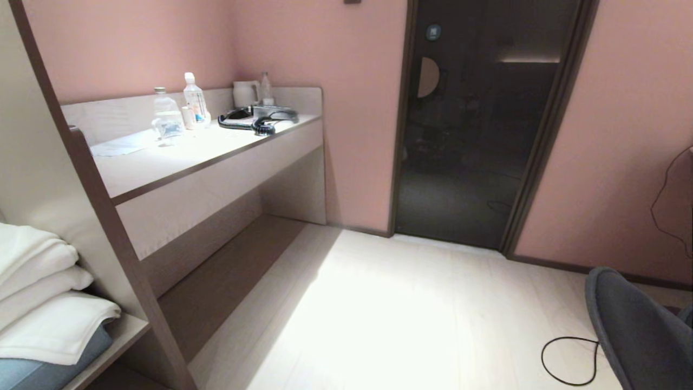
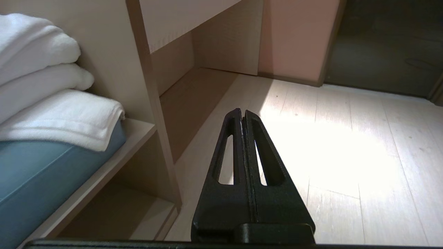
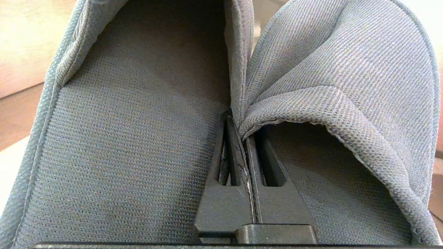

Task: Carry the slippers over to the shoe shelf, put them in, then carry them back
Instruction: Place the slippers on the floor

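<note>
pinching the pair of grey-blue woven fabric slippers (image 3: pixel 138 138) by their touching inner edges, the right black pincer (image 3: pixel 242 128) was clenched on the cloth, and the two slippers filled the right wrist view, one on each side of its fingers. the left black pincer (image 2: pixel 243 112) was clenched on nothing, its tips pressed together above the pale wooden plank floor (image 2: pixel 363 155), beside the taupe-beige laminate built-in unit (image 2: pixel 152 103). a stack of folded white towels (image 2: pixel 45 86) lay on a blue cushion (image 2: pixel 41 173) on the unit's bench board, with a low open cubby (image 2: pixel 117 214) under it. in the head view neither arm showed; a long pale tabletop (image 1: pixel 178 157) carried clear plastic bottles (image 1: pixel 167 116) and a black hair dryer (image 1: pixel 260 120). a dark doorway (image 1: pixel 476 124) stood in the pink wall, a grey chair (image 1: pixel 644 336) at the lower right.
</note>
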Tool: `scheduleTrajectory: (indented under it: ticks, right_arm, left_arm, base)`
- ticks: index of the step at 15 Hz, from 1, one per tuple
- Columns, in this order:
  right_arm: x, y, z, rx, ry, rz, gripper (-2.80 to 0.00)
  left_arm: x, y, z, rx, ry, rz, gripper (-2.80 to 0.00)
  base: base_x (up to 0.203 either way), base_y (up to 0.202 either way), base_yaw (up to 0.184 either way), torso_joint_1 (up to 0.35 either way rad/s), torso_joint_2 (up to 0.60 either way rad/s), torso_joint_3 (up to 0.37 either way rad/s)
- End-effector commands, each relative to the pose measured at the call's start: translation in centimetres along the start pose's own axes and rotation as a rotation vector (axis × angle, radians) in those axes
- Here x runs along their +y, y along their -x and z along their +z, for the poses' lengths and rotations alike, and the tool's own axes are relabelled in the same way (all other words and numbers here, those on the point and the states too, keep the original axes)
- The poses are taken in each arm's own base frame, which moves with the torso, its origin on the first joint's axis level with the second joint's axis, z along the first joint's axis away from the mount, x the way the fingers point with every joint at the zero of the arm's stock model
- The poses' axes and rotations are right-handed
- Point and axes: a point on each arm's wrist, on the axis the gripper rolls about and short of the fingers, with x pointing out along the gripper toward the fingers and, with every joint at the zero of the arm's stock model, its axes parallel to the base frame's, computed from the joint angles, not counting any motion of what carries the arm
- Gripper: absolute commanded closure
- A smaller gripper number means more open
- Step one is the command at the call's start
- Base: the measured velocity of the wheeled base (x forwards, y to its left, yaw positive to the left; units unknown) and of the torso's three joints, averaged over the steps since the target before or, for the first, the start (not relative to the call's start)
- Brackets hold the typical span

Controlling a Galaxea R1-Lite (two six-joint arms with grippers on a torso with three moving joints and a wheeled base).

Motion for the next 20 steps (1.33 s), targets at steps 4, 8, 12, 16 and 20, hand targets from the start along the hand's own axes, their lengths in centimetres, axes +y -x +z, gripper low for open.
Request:
scheduleTrajectory:
  ticks: [4,8,12,16,20]
  right_arm:
    - [0.00,-0.01,0.00,0.000,0.001,0.001,0.00]
    - [0.00,-0.01,0.00,0.000,0.001,0.001,0.00]
    - [0.00,-0.01,0.00,0.000,0.001,0.001,0.00]
    - [0.00,-0.01,0.00,0.000,0.001,0.001,0.00]
    - [0.00,-0.01,0.00,0.000,0.003,0.002,0.00]
  left_arm:
    - [0.00,-0.01,0.01,0.000,0.000,0.001,0.00]
    - [0.00,0.00,0.01,-0.001,0.000,0.000,0.00]
    - [0.00,0.00,0.01,-0.001,0.000,0.001,0.00]
    - [0.00,0.00,0.01,-0.001,0.000,0.000,0.00]
    - [0.00,0.00,0.01,-0.001,0.000,0.000,0.00]
  base:
    - [0.195,0.000,0.000,0.002,0.01,0.007]
    - [0.197,0.000,0.000,0.002,0.00,0.003]
    - [0.197,0.000,0.000,0.003,0.00,0.003]
    - [0.076,0.000,0.000,0.002,0.00,-0.001]
    - [0.000,0.000,0.000,0.001,0.00,-0.048]
